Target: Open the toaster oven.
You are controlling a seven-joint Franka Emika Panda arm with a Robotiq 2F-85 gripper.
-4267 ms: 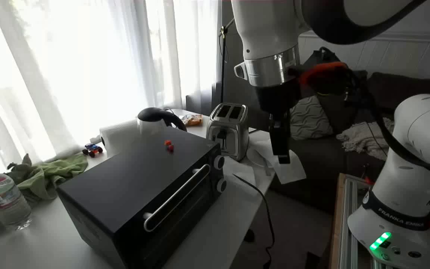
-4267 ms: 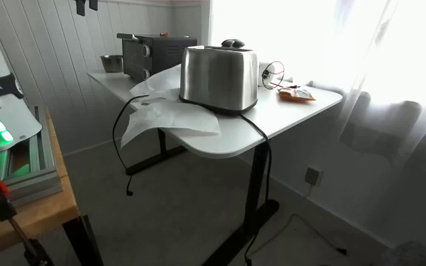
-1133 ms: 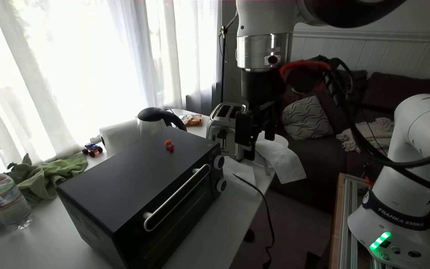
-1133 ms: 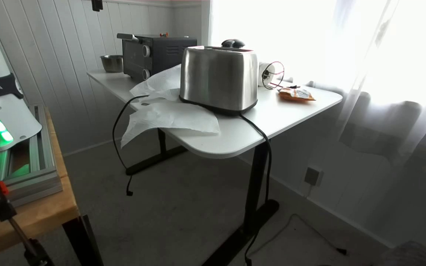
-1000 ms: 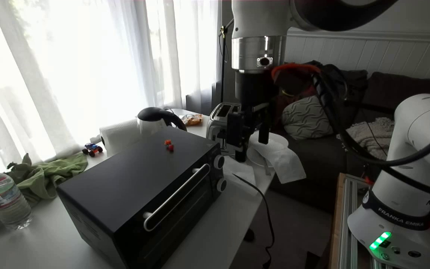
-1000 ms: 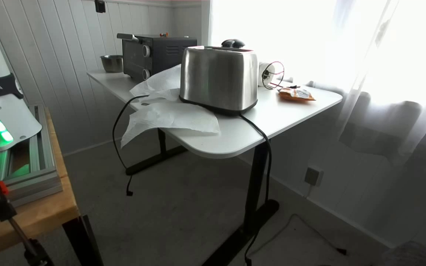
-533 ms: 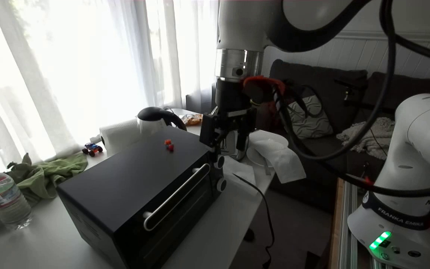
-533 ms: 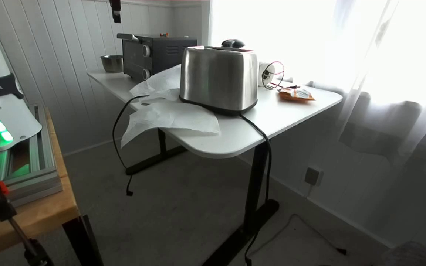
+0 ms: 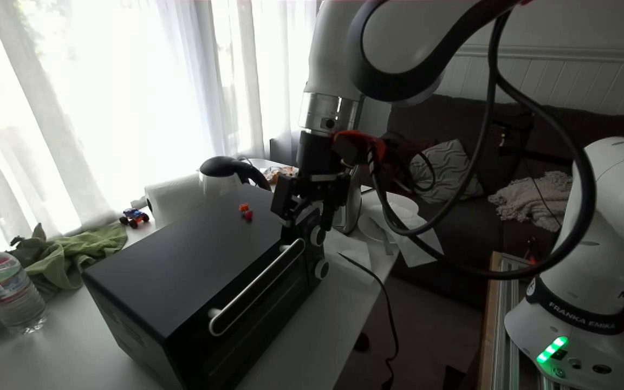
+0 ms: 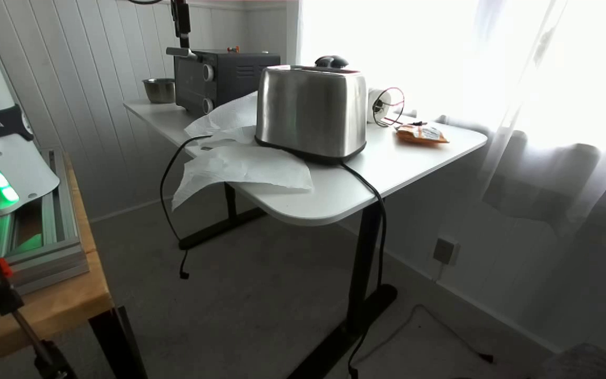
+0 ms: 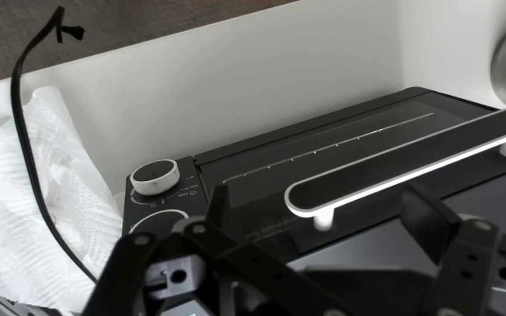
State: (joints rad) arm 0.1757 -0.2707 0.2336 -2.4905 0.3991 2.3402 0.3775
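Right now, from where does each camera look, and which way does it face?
Exterior view, high near the toaster oven: faces across it toward the sofa; shows arm, base, jaws.
Exterior view, near the slot toaster: faces past it toward the toaster oven; shows jaws, base partly.
Wrist view, on the arm: faces down over the handle; shows open jaws.
Both exterior views share slot toaster and base.

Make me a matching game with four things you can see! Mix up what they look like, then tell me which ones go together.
Things
1) toaster oven
2) slot toaster
3) cloth
4) toy truck

What they look like
A) green and crumpled
B) blue and orange
C) black and shut
D) shiny silver

Right pairs: 1 and C; 2 and D; 3 and A; 4 and B.
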